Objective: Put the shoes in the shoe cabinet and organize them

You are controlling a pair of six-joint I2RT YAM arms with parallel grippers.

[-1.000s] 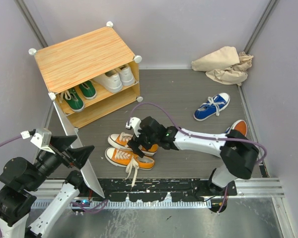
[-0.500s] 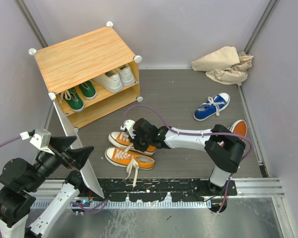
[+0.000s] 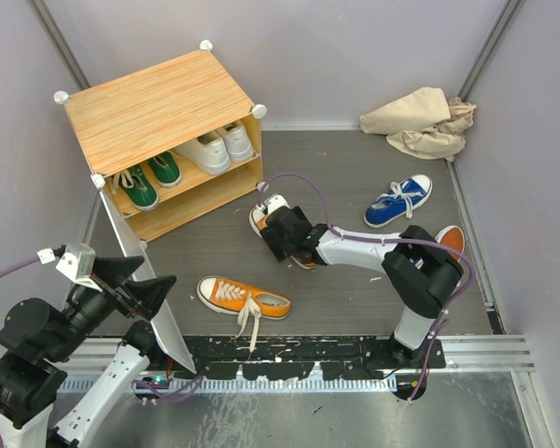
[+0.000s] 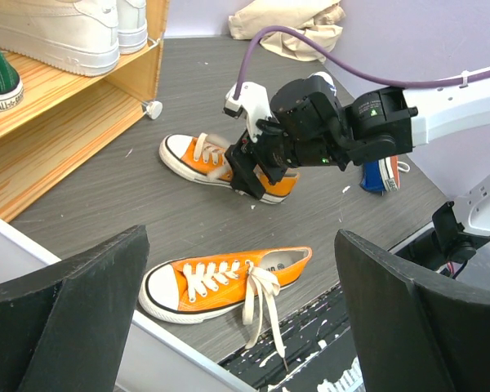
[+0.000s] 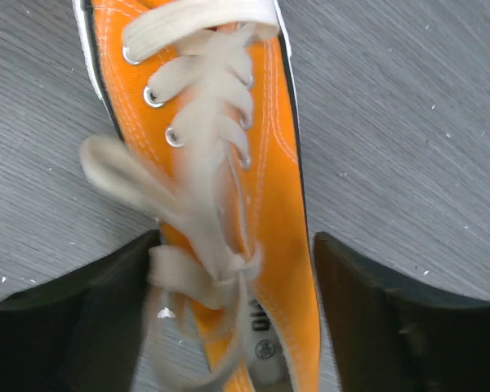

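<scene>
1. Between the fingers of the right hand (image 5: pixel 235 249) sits an orange shoe (image 4: pixel 188 153). The fingers press close on both flanks of its rear half, and the toe points out ahead of the fingertips. I take it as gripped, but I cannot tell whether the sole is off the bench (image 3: pixel 355 177).
2. Ahead of that hand stands the shoe cabinet (image 3: pixel 154 107). Green shoes (image 3: pixel 149 179) and white shoes (image 3: pixel 215 147) sit on its upper shelf, and the bay under them looks the likely slot.
3. Behind and beside the hand lies the second orange shoe (image 3: pixel 243 299), its laces trailing toward the bench's near edge.
4. The left hand (image 4: pixel 241 231) is spread wide with nothing in it, close by the cabinet's open door (image 3: pixel 119 224).
5. Likely troubles:
   - The hold is on the rear half only, so the toe may droop and catch the lower bay's front lip or the corner knob.
   - The loose laces (image 5: pixel 204 171) hang beside one finger. They could snag, or drag under the sole.
   - Soft canvas may give under the squeeze and let the shoe twist, so that it goes in crooked and crowds out its mate.
</scene>
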